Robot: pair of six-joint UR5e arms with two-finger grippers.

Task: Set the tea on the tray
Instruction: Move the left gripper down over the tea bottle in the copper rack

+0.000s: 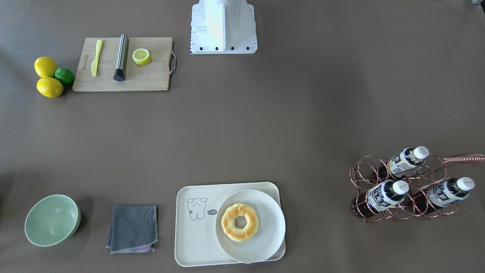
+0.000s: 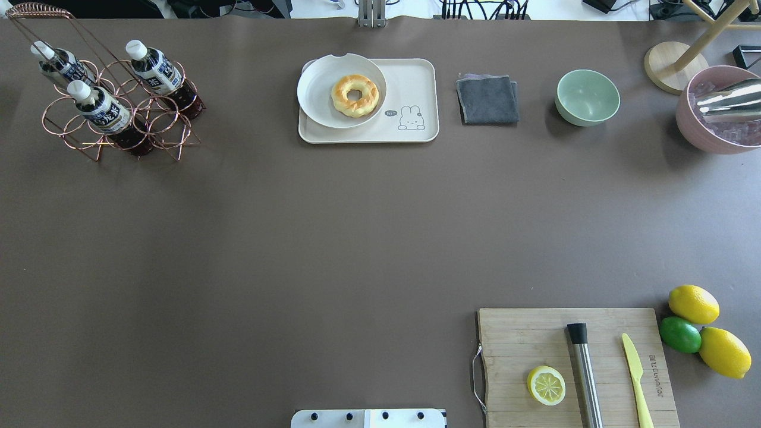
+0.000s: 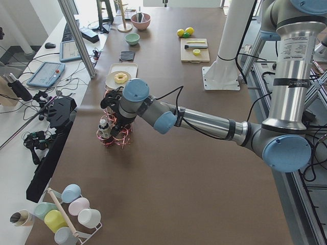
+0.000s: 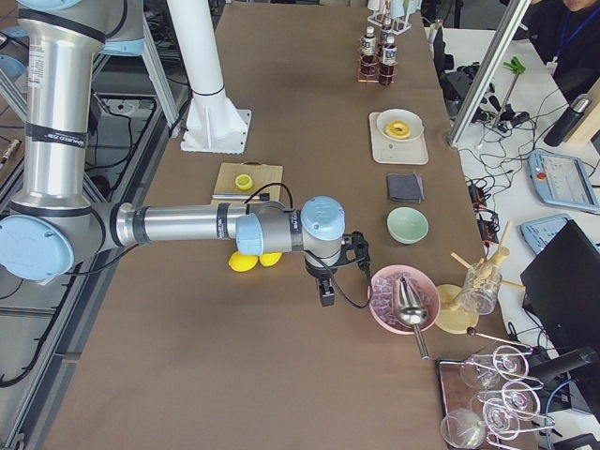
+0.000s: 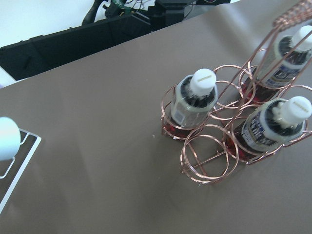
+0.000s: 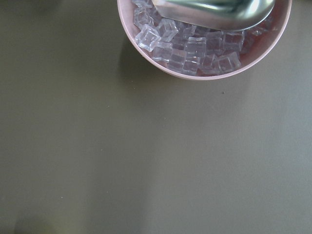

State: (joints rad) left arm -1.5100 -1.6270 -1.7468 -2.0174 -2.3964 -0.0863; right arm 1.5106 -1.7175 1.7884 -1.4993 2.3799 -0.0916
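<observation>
My surface [image 2: 297,238]: brown, matte. Far edge, my left to right: copper wire rack [image 1: 466,156], cream tray [image 2: 416,77], folded grey cloth [image 2: 487,100], green bowl [image 2: 587,97], wooden stand base [image 2: 669,59], pink bowl [image 2: 698,128]. Near right: cutting board [image 2: 523,333], with two lemons [image 2: 694,304] and a lime [image 2: 680,334] just beside it. My base plate [image 2: 368,418] is at the near edge.

Donut [image 1: 240,222] on round plate [image 1: 271,237]; grey cloth [image 1: 133,227] near green bowl [image 1: 51,220]; half lemon [image 1: 141,56] on cutting board [image 1: 151,77].

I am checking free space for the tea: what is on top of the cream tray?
A white plate holding a doughnut covers one half of the tray, overhanging its rim. The half with the bear drawing is bare. The surface under the plate is hidden.
</observation>
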